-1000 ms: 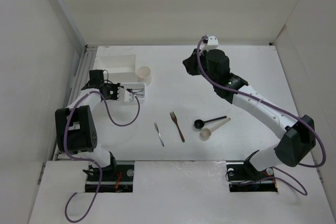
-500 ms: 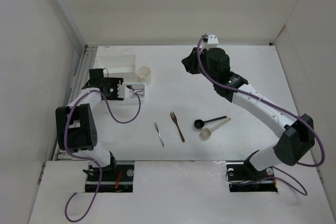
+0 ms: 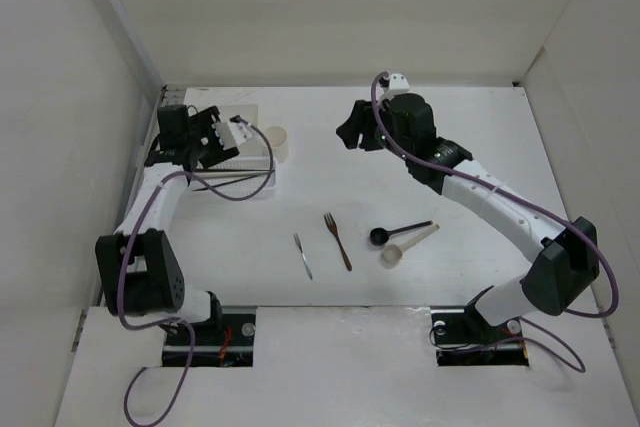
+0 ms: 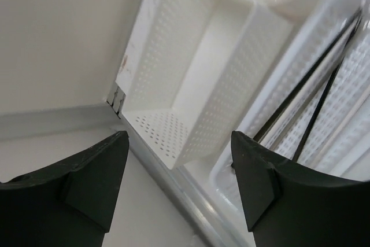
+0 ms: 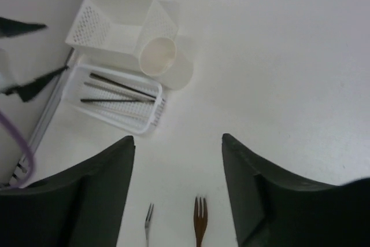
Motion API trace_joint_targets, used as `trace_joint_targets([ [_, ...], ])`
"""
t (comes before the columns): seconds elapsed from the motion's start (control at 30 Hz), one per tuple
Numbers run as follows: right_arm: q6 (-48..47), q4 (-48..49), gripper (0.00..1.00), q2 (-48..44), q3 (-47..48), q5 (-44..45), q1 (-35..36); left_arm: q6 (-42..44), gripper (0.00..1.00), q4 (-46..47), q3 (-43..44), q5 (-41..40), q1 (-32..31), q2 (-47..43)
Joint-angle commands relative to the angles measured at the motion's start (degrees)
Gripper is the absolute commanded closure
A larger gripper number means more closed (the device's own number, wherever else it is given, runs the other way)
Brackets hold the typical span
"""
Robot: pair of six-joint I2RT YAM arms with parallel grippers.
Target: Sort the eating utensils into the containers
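The left gripper [image 4: 179, 138], fingers spread wide and empty, hangs over the white perforated rectangular box [image 4: 191, 67] at upper left. Thin dark chopsticks [image 5: 118, 92] lie in the shallow white slotted tray [image 5: 155, 114] beside the short cream round cup [image 5: 158, 56]. The right gripper [image 5: 178, 138], likewise spread and empty, hovers at upper centre. The brown fork [image 3: 338, 241], small grey fork [image 3: 303, 256], black spoon [image 3: 398, 232] and beige spoon [image 3: 406, 246] lie mid-frame.

left gripper [image 3: 232, 131]: high at far left, jaws apart, empty | right gripper [image 3: 348, 133]: high, far of centre, pointing left, jaws apart, empty
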Motion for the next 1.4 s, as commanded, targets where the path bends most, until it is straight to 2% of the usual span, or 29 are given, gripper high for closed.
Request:
trace_joint_targets([
  [0.0, 0.5, -10.2, 0.30, -1.3, 1.5, 1.2, 0.6, -25.5, 0.31, 2.1, 3.9, -0.5, -2.4, -7.8],
  [0.03, -0.1, -12.4, 0.29, -0.6, 1.5, 1.2, 1.2, -31.1, 0.28, 2.1, 3.9, -1.1, -3.0, -10.1],
  [0.07, -0.7, -16.3, 0.29, -0.6, 1.0, 1.8, 2.7, -43.5, 0.26, 2.1, 3.9, -3.4, -3.0, -11.1],
  [0.13, -1.9, -21.1, 0.27, 1.7, -0.8, 2.4, 5.7, -58.5, 0.24, -0.3, 4.4, -7.5, -3.0, -13.1],
  [0.17, -2.0, -22.6, 0.27, 2.3, -0.8, 2.4, 5.7, -58.6, 0.22, -1.9, 4.4, -8.2, -3.0, -13.1],
  [0.2, -2.5, -23.6, 0.29, 2.9, -2.0, 2.4, 7.5, -64.0, 0.21, -3.5, 5.1, -8.8, -3.0, -13.1],
  [0.23, -2.5, -24.3, 0.35, 2.9, -2.6, 1.6, 8.3, -66.3, 0.21, -5.1, 6.1, -9.5, -3.0, -13.1],
  [0.37, -2.0, -23.6, 0.49, 4.8, -6.3, -3.5, 10.9, -72.7, 0.20, -11.3, 7.4, -16.3, -3.0, -13.1],
  [0.4, -2.0, -22.3, 0.49, 5.5, -7.1, -4.1, 10.9, -73.4, 0.20, -12.5, 7.4, -18.7, -3.0, -13.1],
  [0.67, 0.8, -22.2, 0.47, 12.6, -8.2, -1.1, 17.5, -75.7, 0.20, -16.0, 5.2, -22.7, -3.0, -17.3],
  [0.9, 2.6, -22.4, 0.54, 19.9, -6.5, 4.5, 18.8, -76.3, 0.18, -15.3, 3.3, -23.5, -3.0, -22.9],
  [1.13, 5.4, -21.8, 0.67, 23.4, -6.6, 6.9, 18.8, -76.3, 0.18, -15.3, 2.8, -23.5, -3.0, -25.6],
  [1.2, 5.4, -21.2, 0.80, 23.9, -7.2, 6.9, 18.8, -76.3, 0.18, -15.3, 2.2, -23.5, -3.0, -26.1],
  [1.27, 5.4, -21.8, 1.00, 24.5, -7.2, 8.2, 18.8, -76.3, 0.18, -15.9, 2.2, -21.5, -3.0, -26.1],
  [1.37, 5.4, -21.8, 1.00, 23.4, -7.2, 8.7, 18.8, -76.3, 0.25, -15.9, 2.2, -18.2, -3.0, -26.1],
])
